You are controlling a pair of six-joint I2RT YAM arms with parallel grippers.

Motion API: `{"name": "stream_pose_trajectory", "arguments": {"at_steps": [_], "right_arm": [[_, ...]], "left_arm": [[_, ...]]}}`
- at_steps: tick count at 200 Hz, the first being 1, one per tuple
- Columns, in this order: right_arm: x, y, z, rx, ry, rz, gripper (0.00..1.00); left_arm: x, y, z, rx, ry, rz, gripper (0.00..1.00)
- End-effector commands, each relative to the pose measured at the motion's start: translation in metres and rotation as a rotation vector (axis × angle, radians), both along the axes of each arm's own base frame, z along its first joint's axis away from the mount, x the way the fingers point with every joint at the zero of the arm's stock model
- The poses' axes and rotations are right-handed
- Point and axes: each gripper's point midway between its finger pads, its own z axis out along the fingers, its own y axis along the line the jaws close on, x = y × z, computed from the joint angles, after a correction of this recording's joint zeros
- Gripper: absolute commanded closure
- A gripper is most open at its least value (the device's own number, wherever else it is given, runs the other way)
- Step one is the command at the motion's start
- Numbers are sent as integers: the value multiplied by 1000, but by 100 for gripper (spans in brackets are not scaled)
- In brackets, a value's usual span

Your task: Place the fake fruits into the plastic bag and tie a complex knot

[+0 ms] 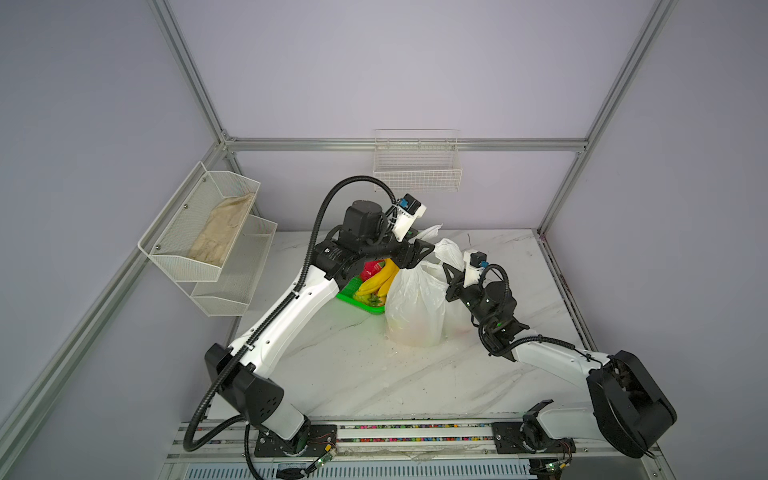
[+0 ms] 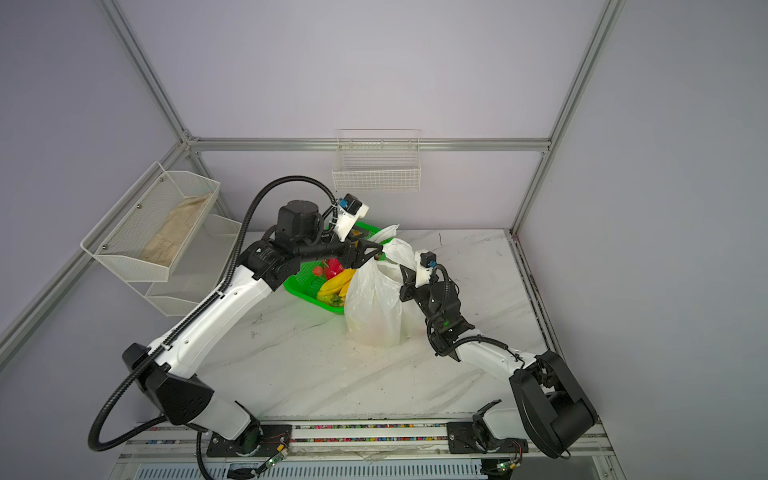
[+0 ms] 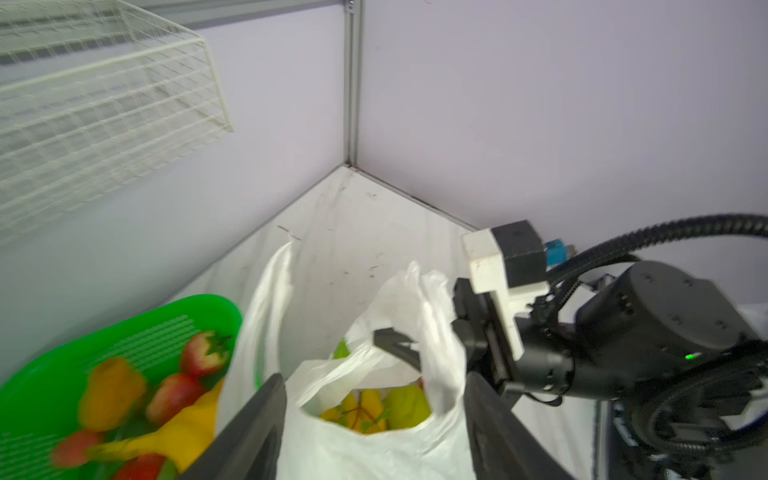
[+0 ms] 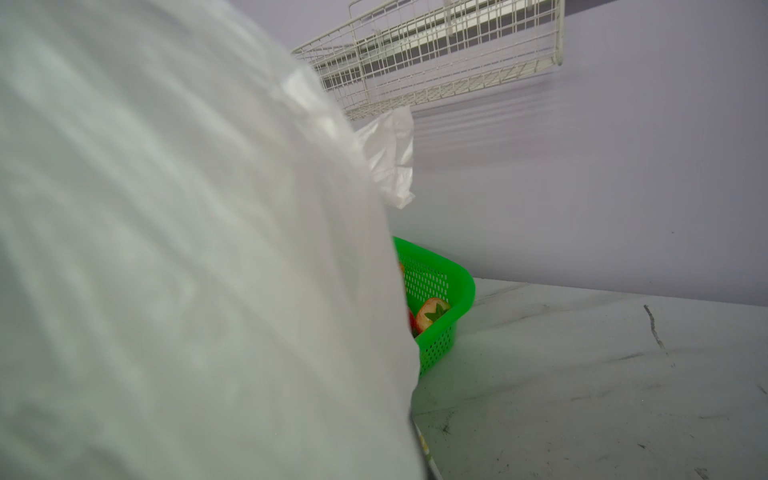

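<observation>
The plastic bag [image 1: 415, 307] [image 2: 374, 311] stands upright mid-table, its mouth open. No knot is in view. Inside it lie fake fruits [image 3: 374, 409], yellow ones and a green pear. More fake fruits [image 1: 376, 282] [image 2: 336, 282], bananas and strawberries, fill the green basket [image 1: 361, 305] [image 3: 124, 324] just left of the bag. My left gripper [image 1: 424, 253] [image 3: 374, 378] hangs open over the bag's mouth, one finger on each side of the rim. My right gripper [image 1: 446, 270] [image 2: 403, 272] is shut on the bag's right handle; in the right wrist view the plastic bag [image 4: 166, 249] hides the jaws.
A white wire basket [image 1: 417, 166] hangs on the back wall above the bag. A two-tier mesh shelf [image 1: 208, 249] holding a beige cloth is fixed to the left wall. The marble table [image 1: 374, 374] ends at the wall corner behind the bag.
</observation>
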Motion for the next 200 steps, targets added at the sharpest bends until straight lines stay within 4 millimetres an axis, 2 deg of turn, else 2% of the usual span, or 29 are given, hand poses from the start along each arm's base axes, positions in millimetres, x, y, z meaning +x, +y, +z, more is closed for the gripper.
{"name": "stream_pose_trajectory", "arguments": {"at_steps": [1,19,48,73,90,99,126,144,161,177,200], "right_arm": [[-6,-1,20,59,-19,26,100],[-6,0,22,63,-25,34,100],[-4,1,24,67,-26,37,100],[-3,1,22,71,-19,39,100],[-3,1,24,74,-20,38,100],[-3,0,24,74,-20,36,100],[0,0,21,74,-2,36,100],[5,-4,15,62,38,35,100],[10,-9,9,38,77,40,98],[19,-16,4,46,122,60,96],[29,-20,2,91,185,112,95]], "left_arm": [[31,42,6,-73,-56,271,25],[44,41,-12,-76,6,295,20],[61,19,-20,-96,51,240,11],[70,-5,-21,-121,88,151,10],[74,-14,-27,-118,99,115,13],[79,-17,-32,-110,101,110,18],[83,-27,-33,-132,81,49,48],[75,-29,-32,-126,24,-5,66],[56,-29,-33,-106,-43,-90,85],[41,-25,-43,-73,-66,-131,93],[27,-14,-58,-51,-92,-127,97]]}}
